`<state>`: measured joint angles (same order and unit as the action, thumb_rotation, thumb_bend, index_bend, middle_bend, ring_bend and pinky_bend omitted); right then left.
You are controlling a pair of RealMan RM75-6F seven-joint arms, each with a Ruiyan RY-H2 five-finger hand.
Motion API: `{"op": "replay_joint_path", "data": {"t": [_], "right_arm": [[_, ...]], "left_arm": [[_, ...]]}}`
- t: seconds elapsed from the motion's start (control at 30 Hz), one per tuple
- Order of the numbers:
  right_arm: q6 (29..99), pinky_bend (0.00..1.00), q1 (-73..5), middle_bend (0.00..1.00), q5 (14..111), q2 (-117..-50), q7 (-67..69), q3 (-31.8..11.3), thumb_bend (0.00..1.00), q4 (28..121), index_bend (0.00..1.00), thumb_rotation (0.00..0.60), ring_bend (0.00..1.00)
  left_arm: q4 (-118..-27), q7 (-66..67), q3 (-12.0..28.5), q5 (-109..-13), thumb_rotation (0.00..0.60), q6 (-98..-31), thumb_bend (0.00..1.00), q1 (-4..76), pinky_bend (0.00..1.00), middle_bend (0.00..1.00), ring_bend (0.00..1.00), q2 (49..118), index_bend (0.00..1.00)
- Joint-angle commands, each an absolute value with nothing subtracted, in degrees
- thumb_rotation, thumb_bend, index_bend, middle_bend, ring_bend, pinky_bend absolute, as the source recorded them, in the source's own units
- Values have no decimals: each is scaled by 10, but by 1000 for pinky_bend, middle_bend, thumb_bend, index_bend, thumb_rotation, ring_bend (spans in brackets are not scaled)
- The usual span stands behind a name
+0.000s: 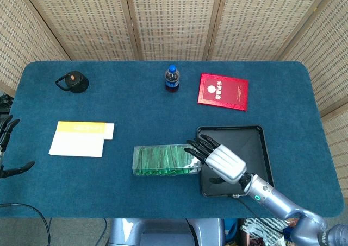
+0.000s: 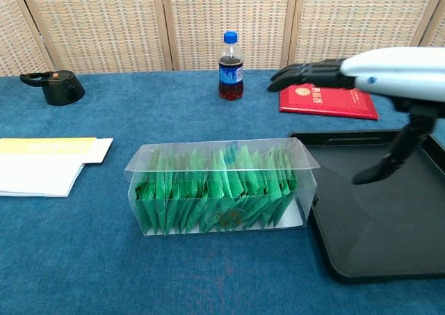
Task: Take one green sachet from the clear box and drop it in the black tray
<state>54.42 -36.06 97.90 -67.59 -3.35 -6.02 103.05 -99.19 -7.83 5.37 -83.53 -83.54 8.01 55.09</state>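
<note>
Clear plastic forms the clear box (image 2: 221, 186) at the bench's near centre, packed with upright green sachets (image 2: 208, 183). At its three o'clock, touching, sits the empty black tray (image 1: 255, 143). The right hand (image 1: 220, 160) hovers over the tray's left edge, fingers (image 2: 300, 72) spread wide, empty, pointing at nine o'clock toward the box. The sachets look light, thin and slippery; pinching one top edge seems best. Left hand (image 1: 8, 148) waits open at far nine o'clock. Beyond, a cola bottle (image 1: 172, 78) stands at twelve o'clock.
</note>
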Motion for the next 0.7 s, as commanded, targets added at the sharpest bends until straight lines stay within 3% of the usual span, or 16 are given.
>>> {"op": "replay_joint_path", "data": {"t": [0.03, 0.17, 0.53, 0.7], "right_arm": [[506, 0, -391, 28, 935, -721, -85, -77, 66, 1030, 112, 600, 0], [494, 0, -408, 58, 909, -751, -114, -88, 138, 1017, 145, 600, 0], [461, 0, -452, 111, 829, -811, -202, -110, 208, 989, 205, 600, 0], [465, 0, -460, 149, 808, -828, -223, -114, 257, 975, 338, 600, 0]], "left_arm": [[-990, -82, 55, -833, 600, -832, 123, 82, 0, 0, 0, 550, 0], [-989, -84, 55, -830, 600, -825, 122, 84, 0, 0, 0, 550, 0], [-987, -92, 57, -822, 600, -818, 122, 86, 0, 0, 0, 548, 0], [-985, -100, 58, -821, 600, -817, 123, 86, 0, 0, 0, 546, 0]]}}
